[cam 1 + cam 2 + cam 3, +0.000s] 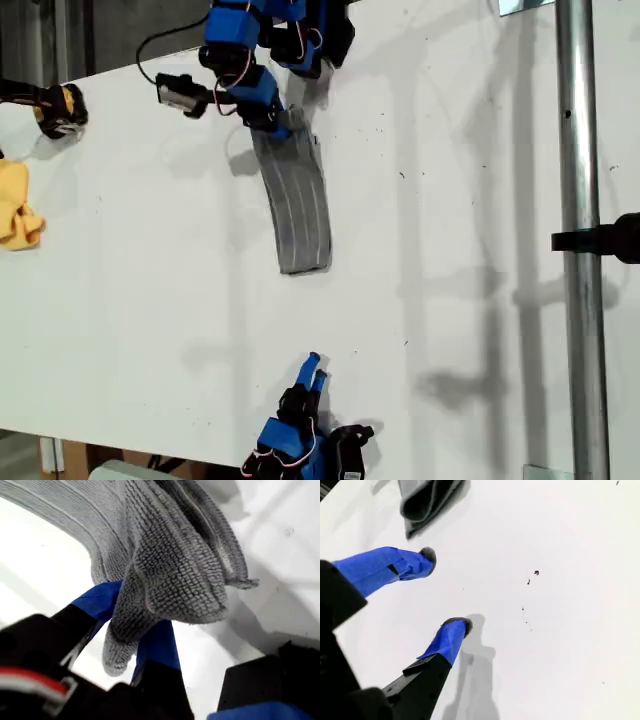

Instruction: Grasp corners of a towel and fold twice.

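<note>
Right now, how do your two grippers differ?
My first gripper is shut on the towel, lifting one end; my second gripper is open and empty. In the exterior view, the first is at the top, the second at the bottom. Both have blue-taped fingers.

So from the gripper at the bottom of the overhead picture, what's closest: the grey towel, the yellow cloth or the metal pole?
Measured from my second gripper in the exterior view:
1. The towel, straight above, nearest.
2. The metal pole, toward that view's right.
3. The yellow cloth, at its left edge, farthest.
</note>
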`<act>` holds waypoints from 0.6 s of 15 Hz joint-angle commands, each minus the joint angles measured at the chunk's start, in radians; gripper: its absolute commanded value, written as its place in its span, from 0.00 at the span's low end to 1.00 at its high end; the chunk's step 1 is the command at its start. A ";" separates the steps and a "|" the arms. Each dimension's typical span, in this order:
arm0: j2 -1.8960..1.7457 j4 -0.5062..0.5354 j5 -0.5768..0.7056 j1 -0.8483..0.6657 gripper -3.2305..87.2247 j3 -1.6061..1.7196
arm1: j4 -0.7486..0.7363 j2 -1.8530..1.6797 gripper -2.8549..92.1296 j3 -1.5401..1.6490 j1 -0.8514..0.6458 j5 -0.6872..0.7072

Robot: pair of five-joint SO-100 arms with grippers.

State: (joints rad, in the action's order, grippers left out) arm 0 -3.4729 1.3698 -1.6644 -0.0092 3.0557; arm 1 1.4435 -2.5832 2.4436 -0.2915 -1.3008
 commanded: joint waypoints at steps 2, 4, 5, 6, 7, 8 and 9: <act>-0.008 0.014 -0.002 0.008 0.28 -0.032 | 0.109 -0.588 0.03 0.147 0.092 -0.233; -0.008 0.017 -0.014 0.021 0.28 -0.035 | 0.098 -0.712 0.03 0.225 0.077 -0.299; -0.008 0.017 -0.014 0.023 0.28 -0.035 | 0.091 -0.706 0.03 0.245 0.072 -0.302; -0.008 0.017 -0.011 0.023 0.28 -0.037 | 0.044 -0.683 0.03 0.247 0.064 -0.284; -0.008 0.015 -0.006 0.020 0.28 -0.034 | -0.055 -0.554 0.03 0.202 0.058 -0.245; -0.008 0.015 0.003 0.015 0.28 -0.032 | -0.161 -0.276 0.03 0.089 0.055 -0.199; -0.008 0.014 0.003 0.014 0.28 -0.032 | -0.259 0.034 0.03 -0.057 0.063 -0.138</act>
State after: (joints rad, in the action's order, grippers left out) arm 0 -3.4729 1.3760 -1.6644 0.0031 3.0557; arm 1 1.3131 -2.9575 2.5909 -0.2347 -1.5033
